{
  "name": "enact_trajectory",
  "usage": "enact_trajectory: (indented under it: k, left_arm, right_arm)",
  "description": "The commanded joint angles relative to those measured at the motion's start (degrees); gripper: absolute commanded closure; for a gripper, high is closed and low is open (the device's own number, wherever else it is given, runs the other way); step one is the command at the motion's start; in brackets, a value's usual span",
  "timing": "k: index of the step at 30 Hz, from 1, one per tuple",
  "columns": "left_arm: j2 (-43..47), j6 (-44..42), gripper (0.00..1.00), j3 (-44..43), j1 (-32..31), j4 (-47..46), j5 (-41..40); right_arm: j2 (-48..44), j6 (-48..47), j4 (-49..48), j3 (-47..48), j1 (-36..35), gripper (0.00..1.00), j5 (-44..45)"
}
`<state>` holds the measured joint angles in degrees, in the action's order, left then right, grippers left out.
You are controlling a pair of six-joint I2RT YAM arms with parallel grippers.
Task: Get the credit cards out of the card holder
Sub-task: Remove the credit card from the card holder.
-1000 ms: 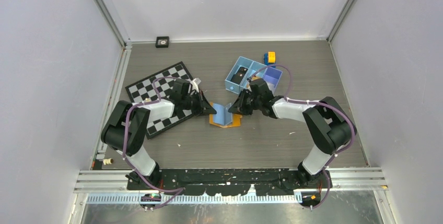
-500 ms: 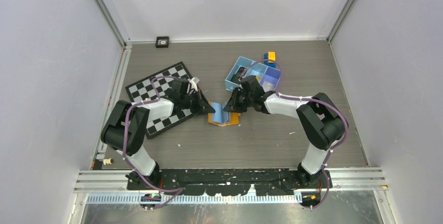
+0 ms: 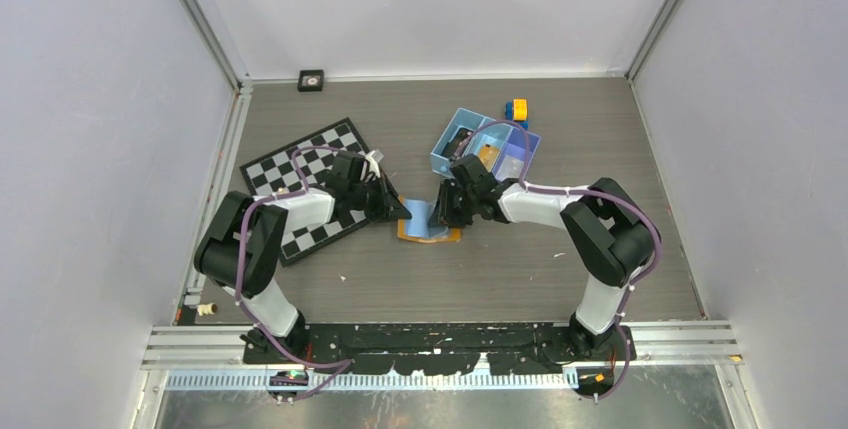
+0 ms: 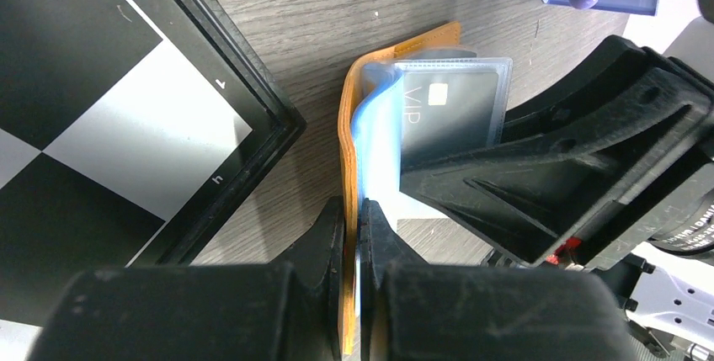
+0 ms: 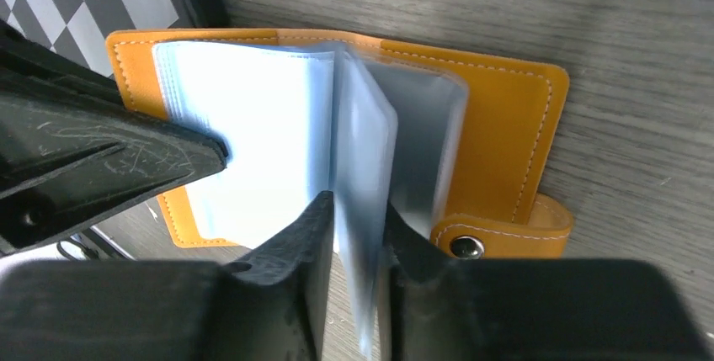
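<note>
Between the chessboard (image 3: 300,169) and the blue three-compartment tray (image 3: 438,159), you find the orange card holder (image 3: 430,235) lying open on the table (image 3: 500,259). Note the left gripper (image 4: 358,209) clenched on its cover edge. The right gripper (image 5: 358,205) pinches an upright clear sleeve (image 5: 364,142). A dark VIP card (image 4: 450,108) sits sleeved.

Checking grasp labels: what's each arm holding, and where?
Left fingers pinch the card holder by its orange cover edge. Right fingers straddle an inner sleeve; grip unclear.
</note>
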<state>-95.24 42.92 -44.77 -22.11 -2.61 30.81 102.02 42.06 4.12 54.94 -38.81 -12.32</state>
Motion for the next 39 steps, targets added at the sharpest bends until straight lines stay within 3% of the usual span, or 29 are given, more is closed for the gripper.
enact_trajectory:
  k: [1, 4, 6, 15, 22, 39]
  left_arm:
    - [-0.2, -1.5, 1.0, -1.1, -0.2, 1.4, -1.8]
    - [0.0, -1.6, 1.0, -1.2, -0.2, 1.6, -1.9]
    - [0.2, -1.7, 1.0, -1.2, -0.1, 1.9, -2.1]
    - [0.1, -1.8, 1.0, -1.4, -0.1, 2.3, -2.2]
    - [-0.1, -2.0, 1.0, -1.5, -0.1, 2.4, -2.4]
    - [-1.2, -1.6, 1.0, -1.7, -0.2, 1.8, -1.6]
  right_arm:
    - [-3.5, 0.0, -2.5, -0.6, 0.3, 0.64, -0.7]
    - [-5.0, -0.4, -1.3, -0.7, 0.6, 0.55, 0.7]
    - [-6.1, -0.4, -1.0, -1.3, 1.1, 0.55, 1.4]
    - [-10.2, 1.6, -3.8, -4.9, 4.6, 0.74, -1.5]
    - [-5.9, 1.2, -3.0, -3.0, 4.5, 0.84, -3.2]
    - [0.0, 0.2, -2.5, 0.8, 0.1, 0.86, -2.6]
